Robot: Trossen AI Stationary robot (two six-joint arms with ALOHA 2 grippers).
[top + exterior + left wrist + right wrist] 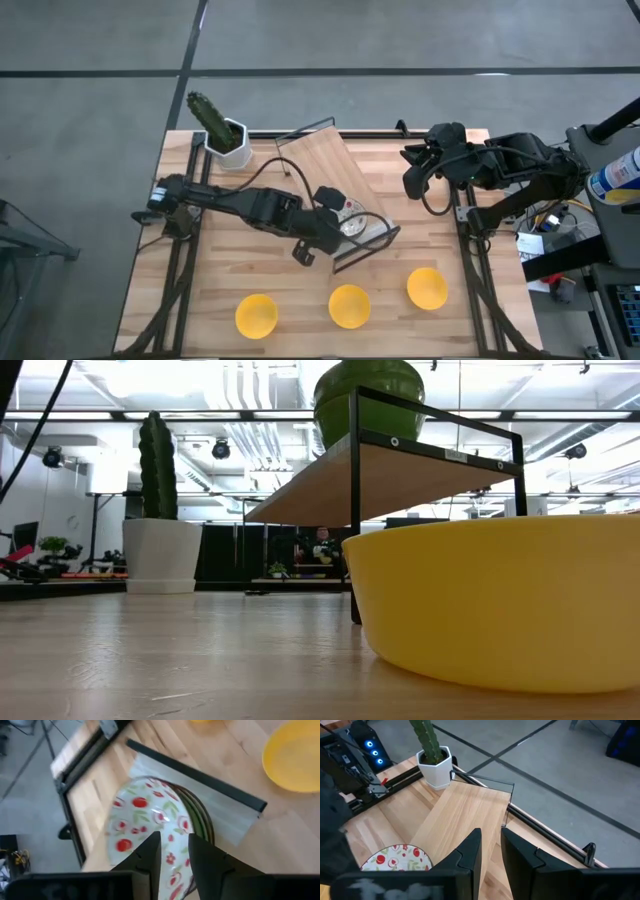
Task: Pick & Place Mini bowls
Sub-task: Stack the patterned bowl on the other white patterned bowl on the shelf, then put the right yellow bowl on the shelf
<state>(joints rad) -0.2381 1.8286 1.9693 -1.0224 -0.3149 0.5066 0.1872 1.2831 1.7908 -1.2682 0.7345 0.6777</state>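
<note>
Across the bench (230,280), pale wooden planks with a visible grain, we see three plain yellow mini bowls in a row near the six o'clock edge: one at about seven o'clock (256,314), one at six (349,306) and one at five (427,288), each smooth, round and well apart from the next. At the middle stands a wooden shelf (325,165) on a thin black metal frame, tilted across the bench. On its end near the centre sits a stack of patterned mini bowls (150,822), white inside with red and green speckles, the lower rims showing green. The left gripper (335,222) hangs right over that stack, its fingers (150,857) close together with only a narrow gap, clamped on nothing that we can see. The right gripper (412,168) waits at about two o'clock, near the bench's edge, its fingers (470,852) likewise nearly together and empty. At eleven o'clock a white hexagonal pot (232,143) holds a green cactus (207,115). We can read no writing or labels on any of these.
</note>
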